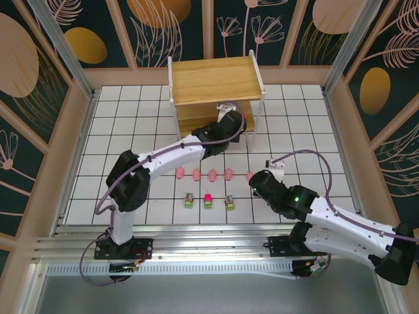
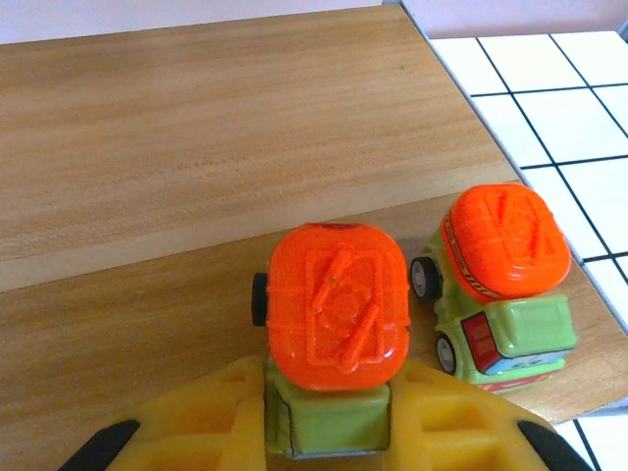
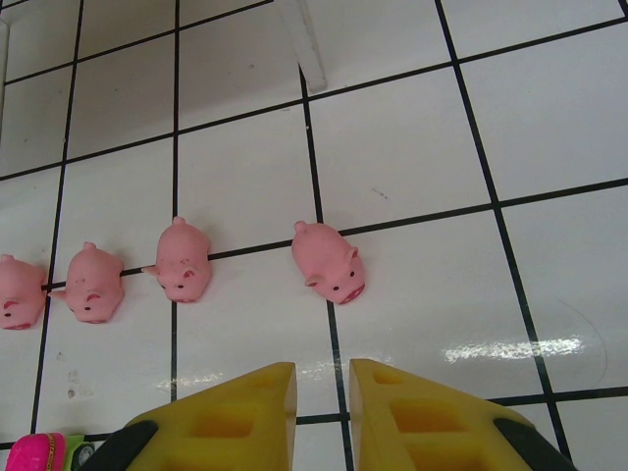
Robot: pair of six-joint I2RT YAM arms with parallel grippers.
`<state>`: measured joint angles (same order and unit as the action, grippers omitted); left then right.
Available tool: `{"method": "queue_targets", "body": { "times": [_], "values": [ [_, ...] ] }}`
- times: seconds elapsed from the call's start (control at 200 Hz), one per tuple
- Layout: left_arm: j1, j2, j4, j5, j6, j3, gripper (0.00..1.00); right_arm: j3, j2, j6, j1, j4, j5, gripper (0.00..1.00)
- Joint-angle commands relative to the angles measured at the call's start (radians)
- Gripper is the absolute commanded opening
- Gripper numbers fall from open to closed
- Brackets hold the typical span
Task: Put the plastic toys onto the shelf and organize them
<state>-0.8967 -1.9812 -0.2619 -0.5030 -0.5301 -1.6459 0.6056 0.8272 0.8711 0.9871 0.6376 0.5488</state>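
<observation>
Orange-topped toy [image 2: 337,306], base behind left end effector [image 2: 329,432]

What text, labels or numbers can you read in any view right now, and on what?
No legible words or numbers anywhere.
Loose orange-topped truck on the shelf board: its rear sticker is too blurred to read.
Held truck in the left gripper: raised pattern on its orange top, no letters.
Pink pigs: no markings.

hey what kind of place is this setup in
Probably a robot test cell, not a home: white gridded tabletop, leaf-patterned panel walls around it, and a small shelf and pink toy pigs as props.
</observation>
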Motion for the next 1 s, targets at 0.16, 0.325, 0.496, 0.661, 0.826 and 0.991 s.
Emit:
{"method": "queue_targets", "body": {
  "times": [0.16,0.325,0.496,0.661,0.826,0.991],
  "values": [
    [0.007,-0.025,0.016,-0.028,0.027,-0.036,0.2,-0.014,-0.018,0.019,-0.008,0.031,0.023,0.22],
    [0.007,-0.023,0.021,-0.022,0.025,-0.023,0.25,-0.012,-0.018,0.019,-0.007,0.033,0.023,0.22],
    [0.007,-0.015,0.035,-0.001,0.024,-0.004,0.31,-0.008,-0.018,0.02,-0.005,0.037,0.024,0.22],
    [0.008,0.004,0.063,0.021,0.024,0.03,0.35,-0.004,-0.017,0.022,-0.002,0.042,0.028,0.23],
    [0.007,0.02,0.067,0.019,0.019,0.05,0.38,0.001,-0.016,0.02,-0.001,0.043,0.028,0.23],
    [0.007,0.033,0.072,0.014,0.018,0.061,0.42,0.007,-0.013,0.018,0.001,0.045,0.029,0.23]
  ]
}}
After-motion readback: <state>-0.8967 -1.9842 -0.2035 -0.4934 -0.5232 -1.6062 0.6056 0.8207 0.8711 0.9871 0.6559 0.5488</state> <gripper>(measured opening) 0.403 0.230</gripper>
